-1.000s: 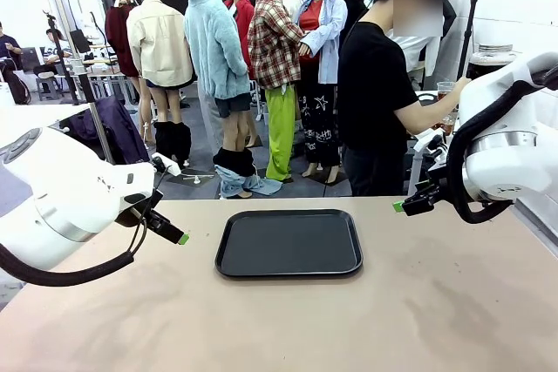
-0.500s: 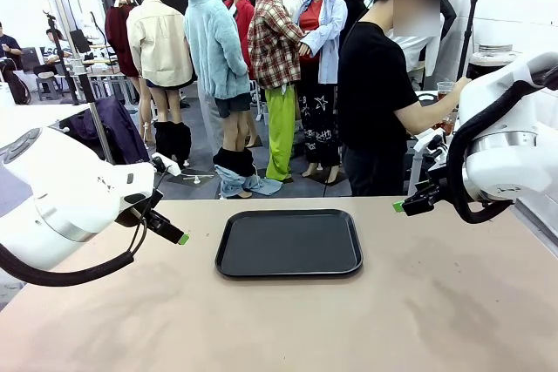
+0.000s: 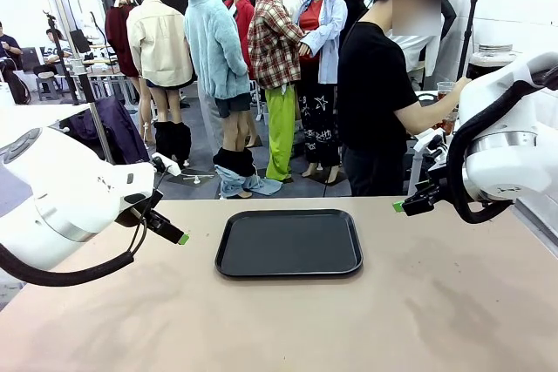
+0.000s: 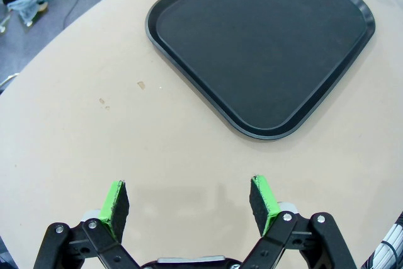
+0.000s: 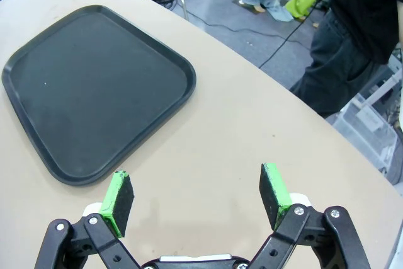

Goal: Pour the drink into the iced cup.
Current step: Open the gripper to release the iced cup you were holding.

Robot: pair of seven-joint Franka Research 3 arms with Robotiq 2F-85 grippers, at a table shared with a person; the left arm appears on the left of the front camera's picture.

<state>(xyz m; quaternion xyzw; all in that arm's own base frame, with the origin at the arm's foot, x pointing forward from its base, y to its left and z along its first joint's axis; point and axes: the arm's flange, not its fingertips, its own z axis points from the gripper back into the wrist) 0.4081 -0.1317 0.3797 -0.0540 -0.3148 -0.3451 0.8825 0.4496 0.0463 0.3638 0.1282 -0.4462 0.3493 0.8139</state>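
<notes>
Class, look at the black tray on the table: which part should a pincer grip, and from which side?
Grip the raised rim of the black tray, since it lies flat with nothing else to pinch. Its long near edge faces the robot, so a descent from above, one finger inside the rim and one outside, looks best.

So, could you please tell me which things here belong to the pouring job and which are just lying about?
Job:
- clear cup in the person's hand
- black tray
- left gripper, right gripper, jaws open

Lying about:
- clothes on the floor
</notes>
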